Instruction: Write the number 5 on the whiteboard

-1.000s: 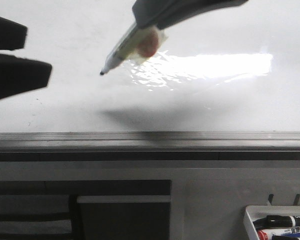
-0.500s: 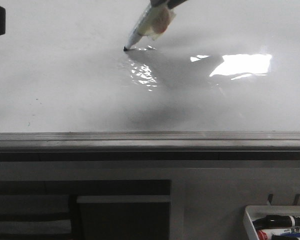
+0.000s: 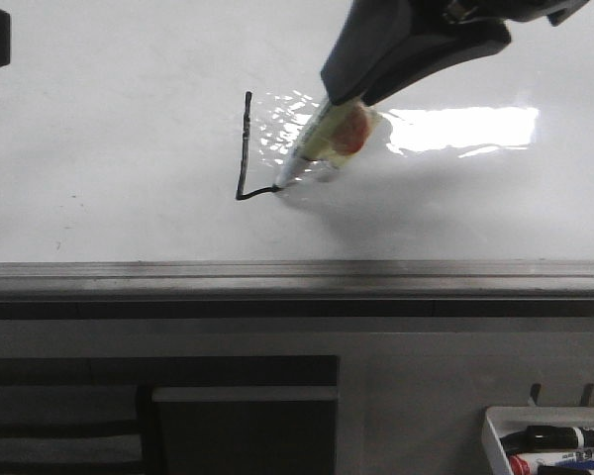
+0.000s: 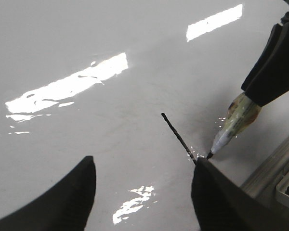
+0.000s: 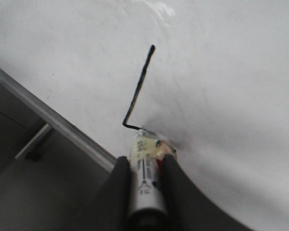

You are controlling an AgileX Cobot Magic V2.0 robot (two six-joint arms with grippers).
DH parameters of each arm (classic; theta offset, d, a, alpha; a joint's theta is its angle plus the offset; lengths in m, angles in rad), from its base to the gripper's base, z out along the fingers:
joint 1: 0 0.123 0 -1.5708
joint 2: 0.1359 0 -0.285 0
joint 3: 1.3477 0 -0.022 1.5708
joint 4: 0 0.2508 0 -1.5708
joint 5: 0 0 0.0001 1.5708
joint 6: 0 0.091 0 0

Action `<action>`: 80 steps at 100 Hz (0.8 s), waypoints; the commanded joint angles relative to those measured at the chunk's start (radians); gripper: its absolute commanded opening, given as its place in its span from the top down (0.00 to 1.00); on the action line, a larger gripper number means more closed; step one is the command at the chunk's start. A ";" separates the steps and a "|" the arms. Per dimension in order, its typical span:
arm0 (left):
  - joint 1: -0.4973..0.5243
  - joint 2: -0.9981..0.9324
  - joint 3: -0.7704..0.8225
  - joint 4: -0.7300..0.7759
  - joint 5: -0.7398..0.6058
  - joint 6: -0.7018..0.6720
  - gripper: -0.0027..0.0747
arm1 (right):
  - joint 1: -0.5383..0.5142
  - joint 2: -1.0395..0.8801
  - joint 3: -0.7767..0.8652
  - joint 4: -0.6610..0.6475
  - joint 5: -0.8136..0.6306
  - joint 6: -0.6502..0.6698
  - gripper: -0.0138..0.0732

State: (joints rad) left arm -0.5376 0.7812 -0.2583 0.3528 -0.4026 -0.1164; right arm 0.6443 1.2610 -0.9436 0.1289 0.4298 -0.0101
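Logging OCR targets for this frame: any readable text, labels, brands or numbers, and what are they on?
No text reads clearly.
Marker in the right gripper: black print runs along its barrel label, too blurred to read.
Whiteboard: one black stroke, a stem with a short turn at its foot; not yet a readable digit.
Markers in the tray: labels too small and cut off by the picture's edge.

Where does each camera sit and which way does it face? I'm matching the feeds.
Front view: in front of the whiteboard, looking forward; right end effector holds the marker.
Left wrist view: on the left arm, facing the board; open left end effector shows.
Right wrist view: on the right arm, looking down the marker.
All share the black stroke.
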 commanded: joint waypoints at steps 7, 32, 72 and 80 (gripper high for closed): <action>0.005 -0.007 -0.026 -0.024 -0.077 -0.001 0.45 | 0.012 -0.019 0.009 -0.032 -0.022 -0.008 0.91; 0.005 -0.007 -0.026 -0.024 -0.078 -0.001 0.45 | 0.113 0.086 -0.051 -0.028 -0.177 -0.008 0.91; 0.005 -0.007 -0.026 -0.024 -0.078 -0.001 0.47 | 0.052 -0.022 -0.111 -0.037 -0.160 -0.008 0.91; 0.005 -0.007 -0.026 -0.024 -0.080 -0.001 0.47 | 0.028 -0.018 -0.111 -0.037 -0.188 -0.008 0.91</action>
State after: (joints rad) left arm -0.5376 0.7812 -0.2583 0.3490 -0.4040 -0.1164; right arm 0.6981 1.2613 -1.0241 0.1043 0.3450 -0.0101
